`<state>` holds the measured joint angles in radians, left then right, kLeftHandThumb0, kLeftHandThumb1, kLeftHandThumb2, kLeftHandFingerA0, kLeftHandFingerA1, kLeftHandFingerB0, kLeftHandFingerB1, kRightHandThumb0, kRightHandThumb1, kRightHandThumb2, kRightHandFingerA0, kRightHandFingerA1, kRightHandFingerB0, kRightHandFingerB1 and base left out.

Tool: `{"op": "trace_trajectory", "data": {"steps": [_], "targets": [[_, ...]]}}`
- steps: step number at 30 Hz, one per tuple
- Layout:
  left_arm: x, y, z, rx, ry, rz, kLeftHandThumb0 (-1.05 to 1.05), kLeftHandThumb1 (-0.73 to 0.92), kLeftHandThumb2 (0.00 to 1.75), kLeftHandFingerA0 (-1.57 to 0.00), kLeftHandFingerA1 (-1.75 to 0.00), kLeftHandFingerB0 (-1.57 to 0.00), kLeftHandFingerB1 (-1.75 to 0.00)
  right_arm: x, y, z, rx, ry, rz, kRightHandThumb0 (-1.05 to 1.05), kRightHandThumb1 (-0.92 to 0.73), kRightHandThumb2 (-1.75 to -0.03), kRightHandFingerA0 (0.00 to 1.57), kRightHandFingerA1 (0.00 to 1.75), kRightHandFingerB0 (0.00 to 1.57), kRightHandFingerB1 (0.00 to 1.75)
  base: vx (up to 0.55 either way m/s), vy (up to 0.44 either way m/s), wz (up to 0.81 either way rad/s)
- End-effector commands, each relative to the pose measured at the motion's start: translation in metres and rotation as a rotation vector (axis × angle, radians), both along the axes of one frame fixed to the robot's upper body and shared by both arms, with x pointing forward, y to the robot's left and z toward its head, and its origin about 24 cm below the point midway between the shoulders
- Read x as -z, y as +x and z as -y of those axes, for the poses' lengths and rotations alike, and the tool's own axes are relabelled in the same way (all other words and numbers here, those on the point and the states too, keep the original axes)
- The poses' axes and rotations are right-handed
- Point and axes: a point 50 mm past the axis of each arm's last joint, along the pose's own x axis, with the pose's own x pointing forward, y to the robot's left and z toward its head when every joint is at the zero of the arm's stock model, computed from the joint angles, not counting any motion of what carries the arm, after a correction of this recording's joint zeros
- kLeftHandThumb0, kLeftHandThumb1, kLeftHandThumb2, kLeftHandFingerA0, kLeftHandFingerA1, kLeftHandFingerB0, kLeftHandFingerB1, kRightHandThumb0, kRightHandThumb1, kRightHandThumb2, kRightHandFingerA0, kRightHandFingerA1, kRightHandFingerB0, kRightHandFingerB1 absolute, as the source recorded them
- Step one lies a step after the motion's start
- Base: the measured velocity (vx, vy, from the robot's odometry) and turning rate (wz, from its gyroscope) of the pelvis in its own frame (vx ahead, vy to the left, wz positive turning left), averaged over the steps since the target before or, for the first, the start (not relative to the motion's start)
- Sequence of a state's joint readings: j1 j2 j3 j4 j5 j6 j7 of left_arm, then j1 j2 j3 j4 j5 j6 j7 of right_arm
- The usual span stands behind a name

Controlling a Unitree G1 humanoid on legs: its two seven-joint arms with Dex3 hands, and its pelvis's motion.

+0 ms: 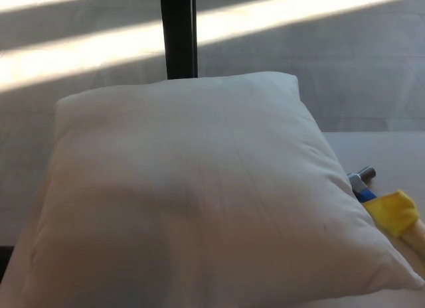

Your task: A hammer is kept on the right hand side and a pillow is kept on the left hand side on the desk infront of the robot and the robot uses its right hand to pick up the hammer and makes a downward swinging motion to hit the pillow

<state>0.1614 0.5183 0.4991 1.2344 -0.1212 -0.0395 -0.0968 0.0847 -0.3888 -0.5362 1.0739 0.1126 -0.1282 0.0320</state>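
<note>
The hammer [392, 208] lay at the right edge of the view, its metal head and blue neck poking out just beside the pillow's right border, with yellow material around the handle, which ran out of frame. The white pillow [192, 195] filled most of the desk [392, 149], undented. Neither robot hand showed, so their state could not be told; the pick-up seemingly had not begun, and the swing remained. Little bare desk lay open around the hammer, crowded by the pillow. A dark post [178, 32] stood behind.

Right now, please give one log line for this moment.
pillow: fills desk left | hammer: right of pillow, partly hidden, ungrasped | hands: not in view
</note>
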Motion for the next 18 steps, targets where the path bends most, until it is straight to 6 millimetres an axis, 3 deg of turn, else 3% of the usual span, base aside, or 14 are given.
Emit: {"op": "trace_trajectory", "data": {"steps": [1,2,5,7,8,9,10,11,12,13,14,15,16,18], "targets": [[-0.005,0.001,-0.006,-0.032,0.001,0.045,-0.58,0.67,0.6,-0.62,-0.69,-0.61,-0.52,-0.032,0.016,0.03,0.194,-0.081,0.17,-0.57,-0.66,-0.6,0.44,0.84,0.23,0.32,0.0,0.0,0.0],[-0.005,0.001,-0.005,-0.035,0.005,0.054,-0.57,0.67,0.6,-0.64,-0.66,-0.61,-0.52,-0.048,0.029,0.039,0.215,-0.101,0.242,-0.57,-0.75,-0.62,0.1,0.35,0.09,0.29,0.0,0.0,0.0],[-0.005,-0.001,-0.005,-0.035,-0.002,0.07,-0.57,0.66,0.6,-0.59,-0.68,-0.64,-0.55,-0.072,0.053,0.05,0.316,-0.059,0.407,-0.64,-0.54,-0.89,0.0,0.22,0.0,0.21,0.0,0.0,0.0],[-0.005,0.0,-0.006,-0.044,-0.002,0.068,-0.56,0.66,0.6,-0.6,-0.68,-0.65,-0.57,-0.09,0.068,0.058,0.37,-0.082,0.452,-0.64,-0.54,-0.9,0.0,0.34,0.0,0.26,0.0,0.0,0.0],[-0.005,0.0,-0.006,-0.039,-0.005,0.064,-0.57,0.66,0.6,-0.56,-0.67,-0.62,-0.54,-0.101,0.077,0.06,0.369,-0.074,0.526,-0.62,-0.73,-0.64,0.05,0.31,0.06,0.2,0.0,0.0,0.0],[-0.006,0.0,-0.006,-0.038,-0.005,0.063,-0.57,0.66,0.6,-0.56,-0.67,-0.62,-0.54,-0.102,0.078,0.06,0.371,-0.072,0.534,-0.62,-0.73,-0.64,0.05,0.31,0.06,0.2,0.0,0.0,0.0],[-0.005,0.001,-0.006,-0.04,-0.006,0.064,-0.57,0.66,0.6,-0.57,-0.68,-0.6,-0.54,-0.118,0.092,0.061,0.362,-0.088,0.585,-0.64,-0.71,-0.65,0.07,0.28,0.13,0.24,0.0,0.0,0.0],[-0.005,0.001,-0.006,-0.04,-0.01,0.067,-0.58,0.67,0.6,-0.55,-0.68,-0.58,-0.53,-0.148,0.116,0.059,0.325,-0.122,0.676,-0.7,-0.56,-0.94,0.01,0.26,0.07,0.31,0.0,0.0,0.0],[-0.005,0.001,-0.005,-0.036,-0.013,0.066,-0.58,0.67,0.6,-0.55,-0.68,-0.58,-0.53,-0.156,0.122,0.057,0.294,-0.137,0.692,-0.7,-0.56,-0.94,0.01,0.26,0.07,0.31,0.0,0.0,0.0],[-0.005,0.001,-0.005,-0.032,-0.011,0.065,-0.58,0.68,0.6,-0.56,-0.67,-0.58,-0.52,-0.167,0.13,0.054,0.259,-0.15,0.74,-0.7,-0.73,-0.62,0.02,0.3,0.12,0.26,0.0,0.0,0.0],[-0.005,0.0,-0.005,-0.036,-0.014,0.068,-0.58,0.67,0.6,-0.56,-0.68,-0.6,-0.52,-0.182,0.14,0.047,0.221,-0.171,0.791,-0.71,-0.56,-0.91,0.04,0.25,0.1,0.36,0.0,0.0,0.0],[-0.005,0.0,-0.005,-0.03,-0.009,0.06,-0.59,0.68,0.6,-0.59,-0.66,-0.62,-0.51,-0.189,0.144,0.043,0.196,-0.181,0.802,-0.71,-0.71,-0.61,0.06,0.28,0.16,0.28,0.0,0.0,0.0],[-0.005,0.0,-0.005,-0.011,-0.005,0.051,-0.58,0.69,0.6,-0.58,-0.66,-0.58,-0.5,-0.223,0.163,0.023,0.013,-0.305,0.823,-0.38,-0.39,-0.99,0.01,0.51,0.0,0.48,0.0,0.0,0.0],[-0.005,0.0,-0.005,-0.007,-0.006,0.053,-0.58,0.69,0.6,-0.58,-0.66,-0.58,-0.5,-0.235,0.168,0.013,-0.05,-0.351,0.827,-0.38,-0.39,-0.99,0.01,0.51,0.0,0.48,0.0,0.0,0.0]]}}
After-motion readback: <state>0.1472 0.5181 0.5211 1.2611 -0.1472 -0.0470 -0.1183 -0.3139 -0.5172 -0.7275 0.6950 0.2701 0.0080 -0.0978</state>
